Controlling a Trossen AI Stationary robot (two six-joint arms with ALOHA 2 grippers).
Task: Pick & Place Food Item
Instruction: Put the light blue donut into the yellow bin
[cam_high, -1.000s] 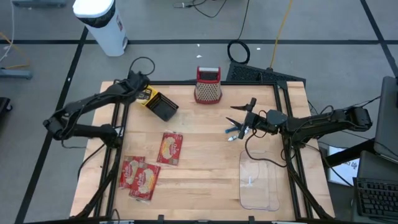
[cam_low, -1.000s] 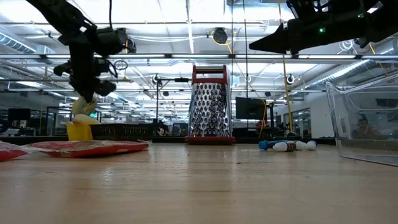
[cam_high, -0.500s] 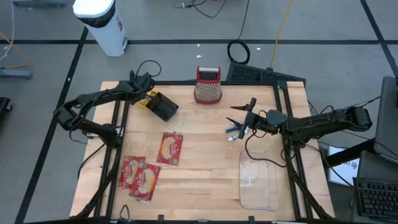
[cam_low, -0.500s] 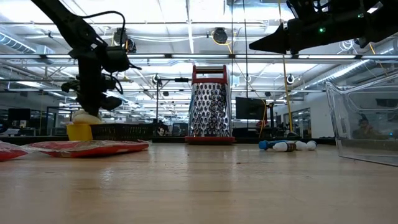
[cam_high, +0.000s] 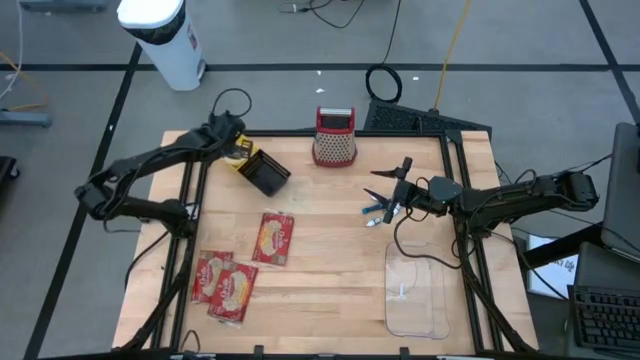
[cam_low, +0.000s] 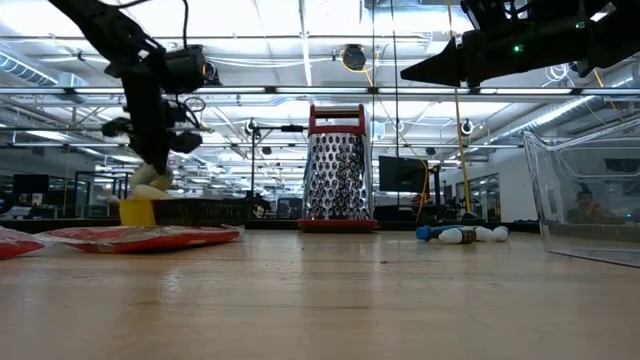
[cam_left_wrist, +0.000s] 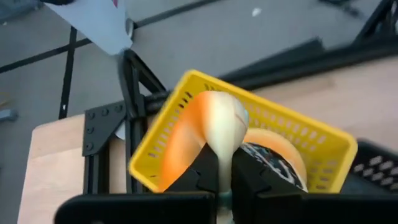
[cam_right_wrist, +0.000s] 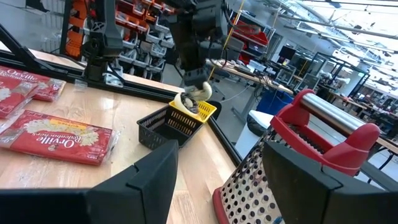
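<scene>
My left gripper (cam_high: 238, 147) is at the table's far left, over a small yellow basket (cam_left_wrist: 163, 133), and is shut on a pale cream-and-orange food item (cam_left_wrist: 214, 121). In the low view the item (cam_low: 152, 184) sits just above the basket's top (cam_low: 137, 210). Another round orange piece (cam_left_wrist: 273, 149) lies inside the basket. A black basket (cam_high: 266, 176) stands right beside the yellow one. My right gripper (cam_high: 383, 192) hovers open and level over the table's right half, holding nothing. My left gripper pinches the food item's narrow end (cam_left_wrist: 220, 177) between its two fingers. The fingers slant downward from the table's left side. The item's rounded body sticks out past the fingertips, right over the yellow basket. Whether it touches the basket, I cannot tell.
A red-topped metal grater (cam_high: 335, 138) stands at the far middle. Three red popcorn bags (cam_high: 274, 238) (cam_high: 225, 283) lie on the near left. A clear container (cam_high: 415, 290) sits near right, and small blue and white pieces (cam_high: 378, 212) lie under my right gripper.
My left gripper, still shut on the food item, has dipped toward the yellow basket, then come up a little and shifted slightly toward the table's right. Its wrist has turned, so the item now sits tilted.
</scene>
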